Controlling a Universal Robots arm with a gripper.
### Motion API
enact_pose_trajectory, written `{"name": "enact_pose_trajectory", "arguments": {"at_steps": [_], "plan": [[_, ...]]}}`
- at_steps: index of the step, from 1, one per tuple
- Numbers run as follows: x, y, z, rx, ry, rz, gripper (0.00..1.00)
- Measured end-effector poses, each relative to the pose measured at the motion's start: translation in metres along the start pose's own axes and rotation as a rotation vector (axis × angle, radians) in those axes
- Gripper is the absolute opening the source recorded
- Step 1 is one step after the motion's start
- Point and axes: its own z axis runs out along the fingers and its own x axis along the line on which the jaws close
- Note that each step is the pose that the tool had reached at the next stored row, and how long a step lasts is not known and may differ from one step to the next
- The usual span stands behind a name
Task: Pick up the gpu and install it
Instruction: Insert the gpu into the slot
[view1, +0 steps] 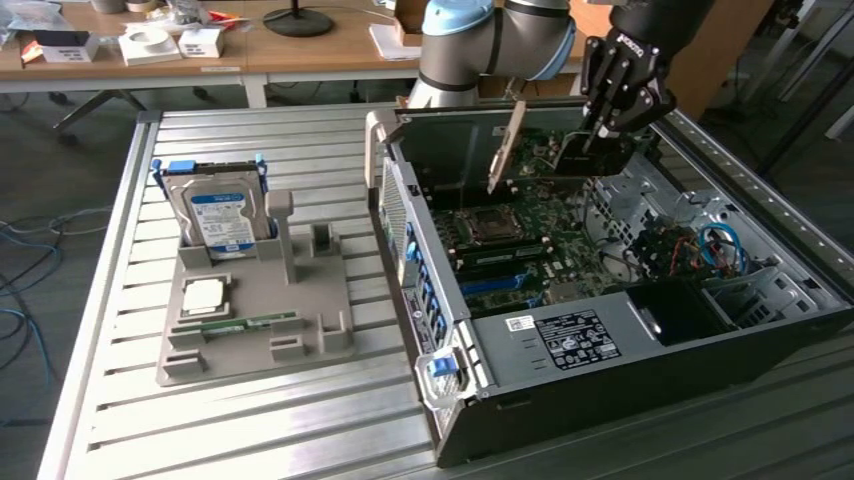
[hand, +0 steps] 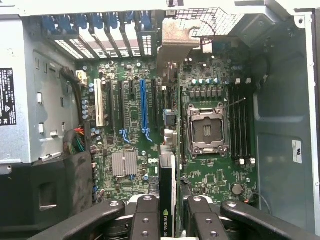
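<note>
The gpu (hand: 167, 192) is a thin black card seen edge-on between my fingers, with its silver bracket (hand: 177, 42) pointing at the case's rear slot openings. My gripper (hand: 167, 215) is shut on it, one black finger (hand: 145, 217) on each side. In the exterior view the gripper (view1: 601, 135) reaches down into the open computer case (view1: 561, 340) at its far end, with the gpu (view1: 594, 158) dark beneath it over the motherboard (view1: 514, 250). The card hangs between the blue expansion slot (hand: 144, 110) and the CPU socket (hand: 205, 127). Whether it touches the board I cannot tell.
A grey holder tray (view1: 254, 350) lies on the slatted metal table at the exterior view's left, carrying a silver hard drive with a blue label (view1: 220, 215), a small chip (view1: 203, 293) and a green memory stick (view1: 234, 325). Case walls and cables (view1: 707, 250) surround the board.
</note>
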Motion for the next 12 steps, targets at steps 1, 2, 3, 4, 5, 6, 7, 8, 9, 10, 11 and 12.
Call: {"name": "enact_pose_trajectory", "arguments": {"at_steps": [1, 2, 3, 4, 5, 6, 7, 8, 9, 10, 11, 12], "plan": [[0.000, 0.0005, 0.0001, 0.0020, -0.0002, 0.000, 0.26], [0.000, 0.0012, 0.0003, 0.0054, -0.0006, 0.000, 0.26], [0.000, 0.0021, 0.0005, 0.0093, -0.0009, -0.001, 0.26], [0.000, 0.0031, 0.0006, 0.0138, -0.0012, -0.001, 0.26], [0.000, 0.0042, 0.0009, 0.0187, -0.0016, -0.001, 0.26], [0.000, 0.0054, 0.0011, 0.0239, -0.0020, -0.002, 0.26], [0.001, 0.0066, 0.0012, 0.0295, -0.0025, -0.002, 0.26], [0.001, 0.0076, 0.0014, 0.0353, -0.0030, -0.002, 0.26], [0.001, 0.0088, 0.0016, 0.0413, -0.0036, -0.003, 0.26], [0.001, 0.0100, 0.0018, 0.0469, -0.0041, -0.003, 0.26], [0.001, 0.0111, 0.0020, 0.0524, -0.0045, -0.004, 0.26], [0.001, 0.0118, 0.0021, 0.0562, -0.0048, -0.004, 0.26]]}}
